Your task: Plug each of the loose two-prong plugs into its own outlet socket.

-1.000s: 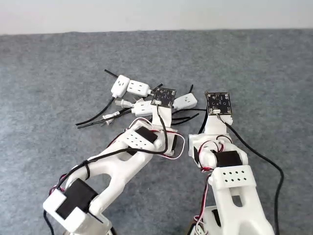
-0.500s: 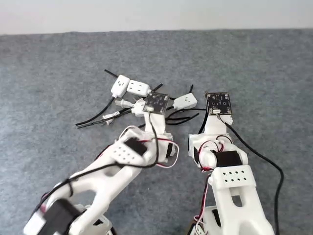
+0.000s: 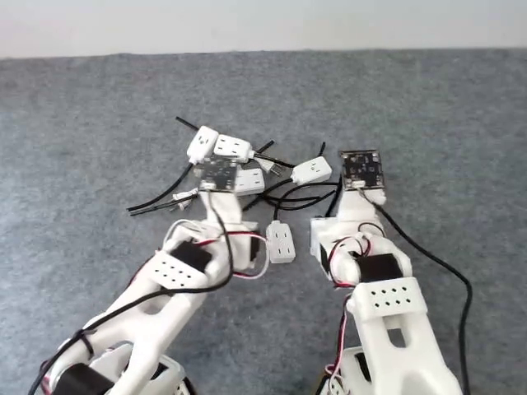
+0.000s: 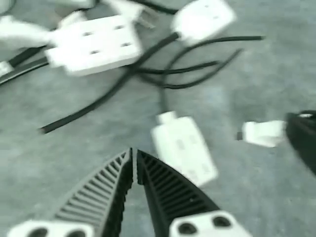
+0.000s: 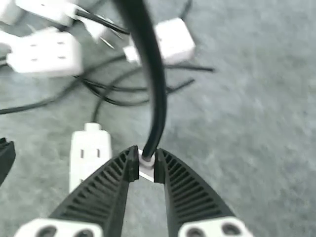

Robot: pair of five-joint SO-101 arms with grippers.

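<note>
Right hand (image 5: 145, 154) clamped on the white plug (image 5: 146, 167), hovering just beside the loose outlet socket (image 5: 89, 154) on the table (image 5: 256, 123), left hand (image 4: 134, 153) pinched together, empty: square that plug to the socket's face first, I'd say, and let the left brace it.

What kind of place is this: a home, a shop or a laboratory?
Most likely a robotics laboratory bench. Two white plastic robot arms stand on a grey felt-like table cover, and white plastic outlet sockets on short black cords lie scattered before them.
</note>
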